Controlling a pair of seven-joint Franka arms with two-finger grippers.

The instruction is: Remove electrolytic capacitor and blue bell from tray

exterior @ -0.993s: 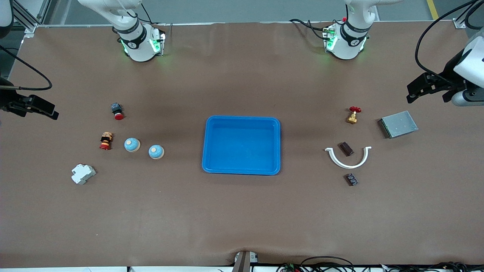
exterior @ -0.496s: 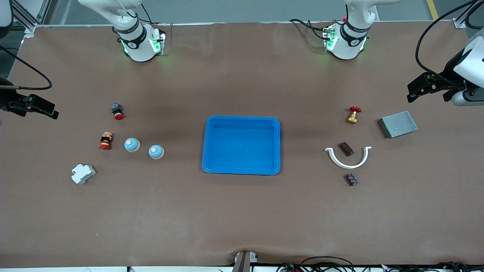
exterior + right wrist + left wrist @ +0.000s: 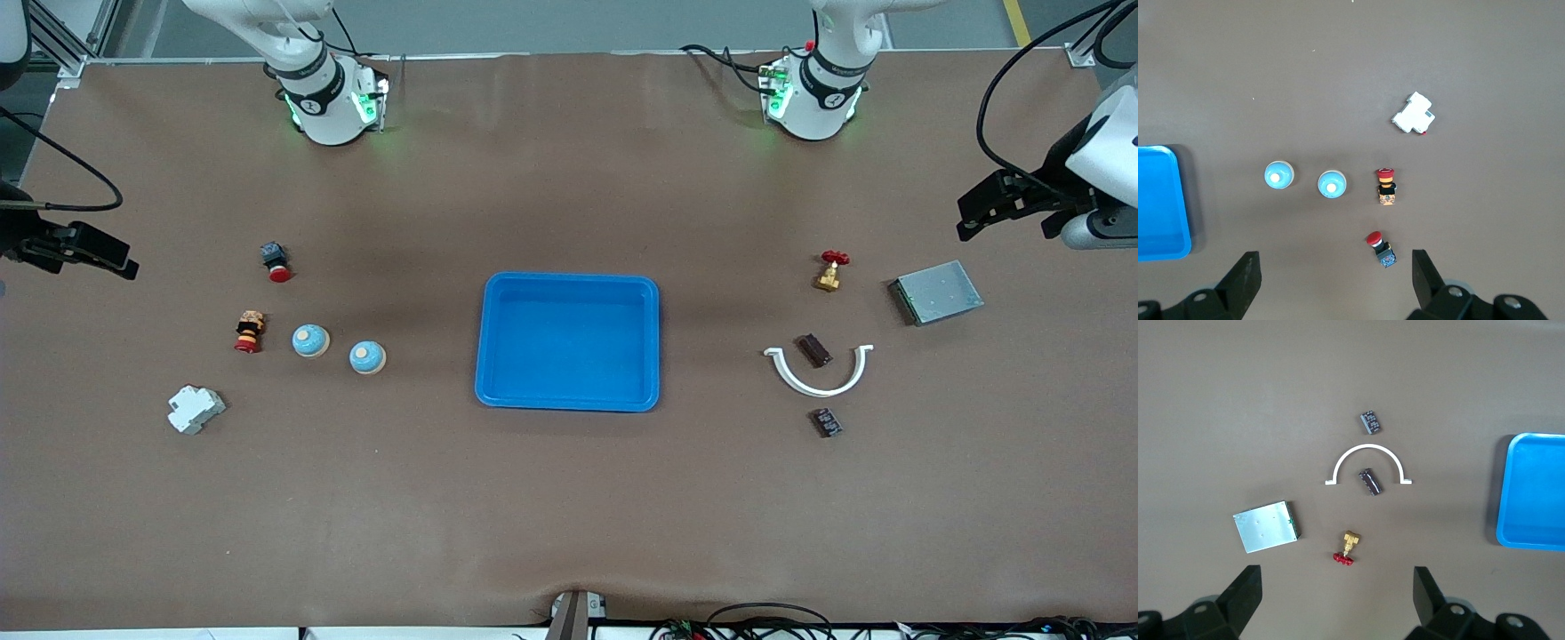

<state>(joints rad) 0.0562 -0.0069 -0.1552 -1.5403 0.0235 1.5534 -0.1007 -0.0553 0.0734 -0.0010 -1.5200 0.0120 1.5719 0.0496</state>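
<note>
Though cut off at both table ends, left claw and right claw wide open, empty.

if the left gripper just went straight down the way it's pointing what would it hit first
Probably bare table. The left gripper hangs open, pointing down, and nothing lies between its fingers. The closest item is the red-handled brass valve, just ahead of that line, though depth is hard to judge.

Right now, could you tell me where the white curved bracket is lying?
The white curved bracket lies flat toward the left arm's end of the table, arching around one dark capacitor, with a small dark block just nearer the front camera.
</note>
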